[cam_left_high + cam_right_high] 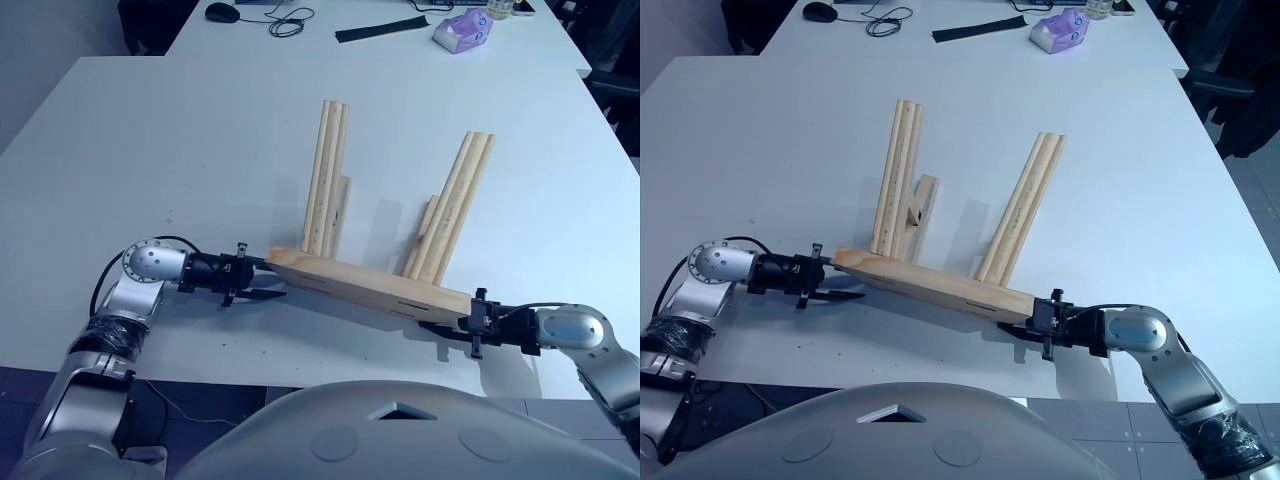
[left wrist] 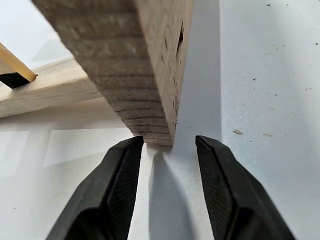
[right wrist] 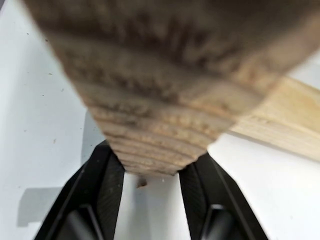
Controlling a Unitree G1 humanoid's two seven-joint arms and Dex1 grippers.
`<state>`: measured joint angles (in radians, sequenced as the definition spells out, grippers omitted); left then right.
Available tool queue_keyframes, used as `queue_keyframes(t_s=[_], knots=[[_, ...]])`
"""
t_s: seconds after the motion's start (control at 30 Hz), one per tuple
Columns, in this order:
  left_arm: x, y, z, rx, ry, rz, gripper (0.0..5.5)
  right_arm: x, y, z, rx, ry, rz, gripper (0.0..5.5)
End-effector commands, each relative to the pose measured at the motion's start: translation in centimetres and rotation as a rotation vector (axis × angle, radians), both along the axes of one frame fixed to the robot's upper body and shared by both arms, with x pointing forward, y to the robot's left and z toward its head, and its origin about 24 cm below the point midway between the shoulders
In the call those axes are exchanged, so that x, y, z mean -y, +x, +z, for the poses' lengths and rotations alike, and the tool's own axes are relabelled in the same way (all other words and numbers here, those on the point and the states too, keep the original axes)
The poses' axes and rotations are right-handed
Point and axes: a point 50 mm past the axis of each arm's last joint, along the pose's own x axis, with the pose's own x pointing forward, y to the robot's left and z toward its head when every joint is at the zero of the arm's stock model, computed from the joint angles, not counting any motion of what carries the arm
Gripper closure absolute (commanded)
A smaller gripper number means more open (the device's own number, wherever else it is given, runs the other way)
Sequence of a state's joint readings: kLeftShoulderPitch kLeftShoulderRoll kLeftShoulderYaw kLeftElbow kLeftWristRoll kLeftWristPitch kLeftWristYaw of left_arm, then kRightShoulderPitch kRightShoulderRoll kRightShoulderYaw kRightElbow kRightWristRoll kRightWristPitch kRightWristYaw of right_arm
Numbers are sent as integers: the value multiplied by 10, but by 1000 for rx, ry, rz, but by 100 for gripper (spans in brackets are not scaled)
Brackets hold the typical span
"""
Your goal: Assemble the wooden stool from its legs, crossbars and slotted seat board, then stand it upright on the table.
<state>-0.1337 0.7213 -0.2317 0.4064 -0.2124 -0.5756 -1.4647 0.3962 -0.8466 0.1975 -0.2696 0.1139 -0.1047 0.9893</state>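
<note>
The right hand (image 3: 152,156) clamps one end of the seat board (image 1: 370,285), on edge on the white surface (image 1: 180,150), while the left hand (image 2: 168,144) gapes open at the other end.

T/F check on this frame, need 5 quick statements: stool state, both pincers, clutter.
1. One pincer sits at each end of the seat board. True.
2. The stool stands upright on its legs. False: the seat board is down at the near side of the table, and the legs stick out from it, away from the robot.
3. The left pincer is shut with nothing near it. False: its fingers are apart, with the board's end at their tips.
4. The right pincer has the board's end between its fingers. True.
5. Loose legs lie scattered on the table. False: all legs are fitted to the board, in two groups.
</note>
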Motion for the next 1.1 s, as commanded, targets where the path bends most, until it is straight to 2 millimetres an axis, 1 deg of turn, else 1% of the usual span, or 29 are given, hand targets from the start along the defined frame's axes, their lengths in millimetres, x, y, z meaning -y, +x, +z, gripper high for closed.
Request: queue_keyframes(t_s=[0.03,0.13,0.27,0.33,0.4,0.47,0.53,0.67,0.9,1.1], knots=[[-15,5,8,6,43,12,353,9,-7,-8,-39,-81,28,378],[-21,6,10,7,57,15,353,13,-9,-9,-33,-102,49,378],[-19,7,11,11,49,6,353,15,-9,-11,-18,-109,93,378],[-18,9,11,12,42,6,353,17,-5,-12,5,-122,107,378],[-17,11,12,16,39,5,353,18,4,-13,39,-117,77,378],[-15,13,13,21,33,2,353,16,11,-13,65,-91,34,378],[-9,14,12,25,21,-17,353,11,13,-13,75,-65,11,378],[2,12,11,35,-10,-50,353,4,9,-17,67,-55,32,378],[4,8,9,23,-3,-69,353,3,5,-18,59,-59,50,378],[16,6,2,15,-35,-62,353,-1,5,-17,62,-52,62,378]])
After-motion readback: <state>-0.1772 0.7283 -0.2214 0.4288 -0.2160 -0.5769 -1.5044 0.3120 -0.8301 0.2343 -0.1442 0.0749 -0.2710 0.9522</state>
